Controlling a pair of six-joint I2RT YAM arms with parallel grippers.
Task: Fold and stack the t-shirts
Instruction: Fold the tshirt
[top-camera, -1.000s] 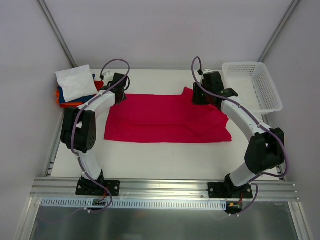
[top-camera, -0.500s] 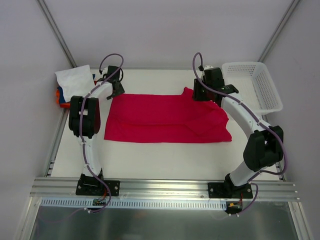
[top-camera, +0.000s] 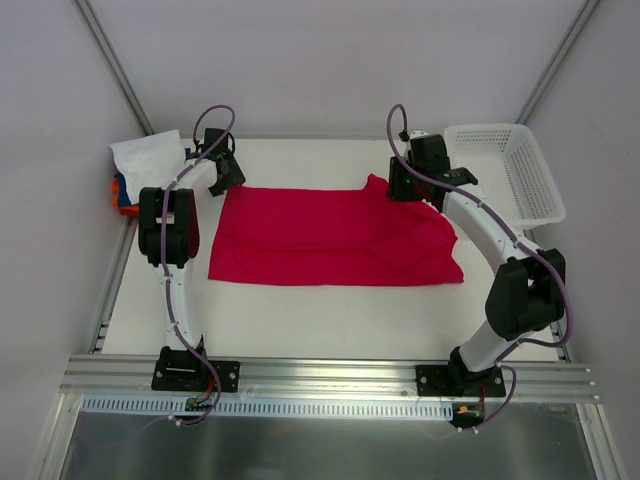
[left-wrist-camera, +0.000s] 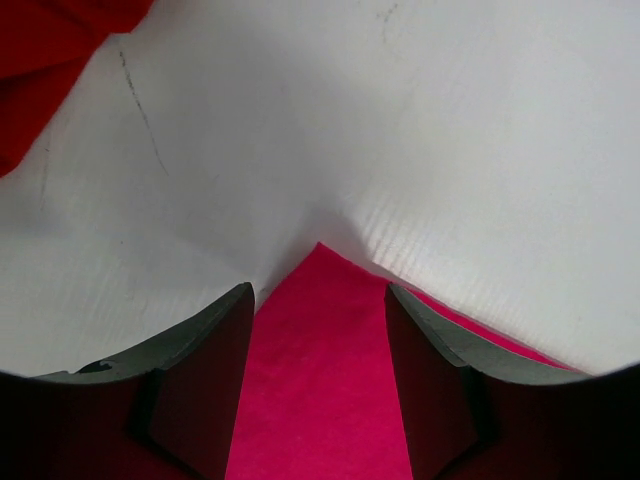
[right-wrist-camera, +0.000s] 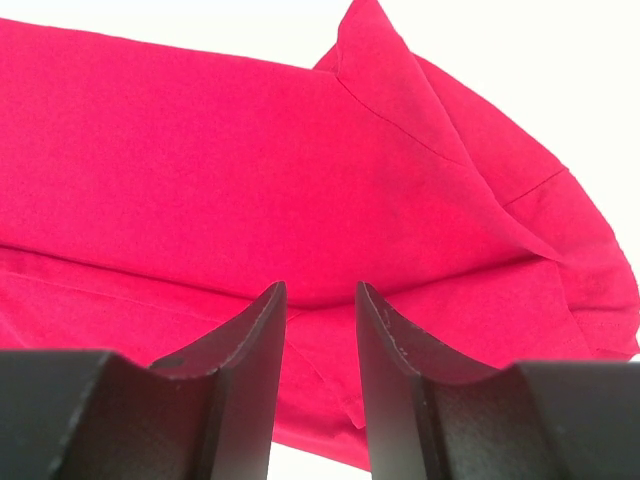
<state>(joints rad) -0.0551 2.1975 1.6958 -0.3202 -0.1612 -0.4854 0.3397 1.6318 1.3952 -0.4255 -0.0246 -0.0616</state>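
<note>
The large crimson t-shirt (top-camera: 320, 235) is spread flat in the middle of the white table (top-camera: 330, 310). The left gripper (left-wrist-camera: 318, 390) is placed at the far left corner of this shirt; its jaws are released and held partly open, and the pointed corner of the cloth is seen between them. The right gripper (right-wrist-camera: 321, 380) is held over the far right part of the shirt, with only a narrow gap between its jaws and nothing pinched. A stack of folded t-shirts (top-camera: 140, 165), white on top, is kept at the far left corner, and a white basket (top-camera: 485, 128) at the far right.
</note>
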